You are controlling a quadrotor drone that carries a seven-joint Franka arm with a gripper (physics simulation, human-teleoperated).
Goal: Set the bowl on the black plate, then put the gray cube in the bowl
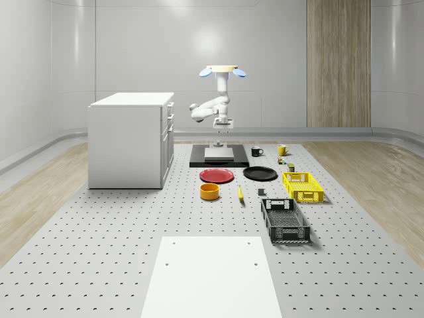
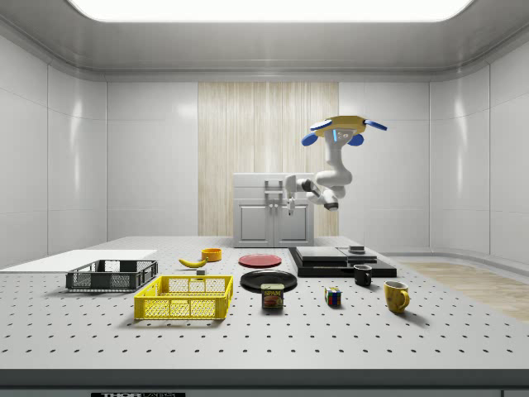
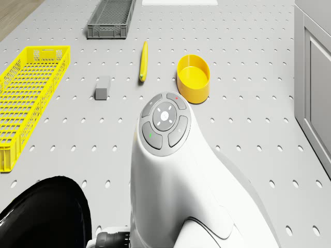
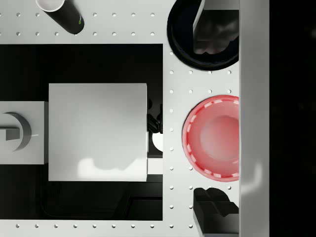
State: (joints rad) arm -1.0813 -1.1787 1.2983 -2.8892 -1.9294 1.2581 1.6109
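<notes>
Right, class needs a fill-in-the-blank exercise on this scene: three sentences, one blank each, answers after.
1. The yellow bowl sits on the table just in front of the ___ plate.
2. The gray cube lies between the banana and the ___ basket.
3. The drone hovers above the black ___, tool hanging below.

Missing words: red; yellow; platform

Surfaces: mostly plastic-looking, glossy or matt
Glossy round black plate (image 3: 44,214); smooth yellow plastic-looking bowl (image 3: 193,77); matt perforated grey table (image 3: 248,124).
</notes>
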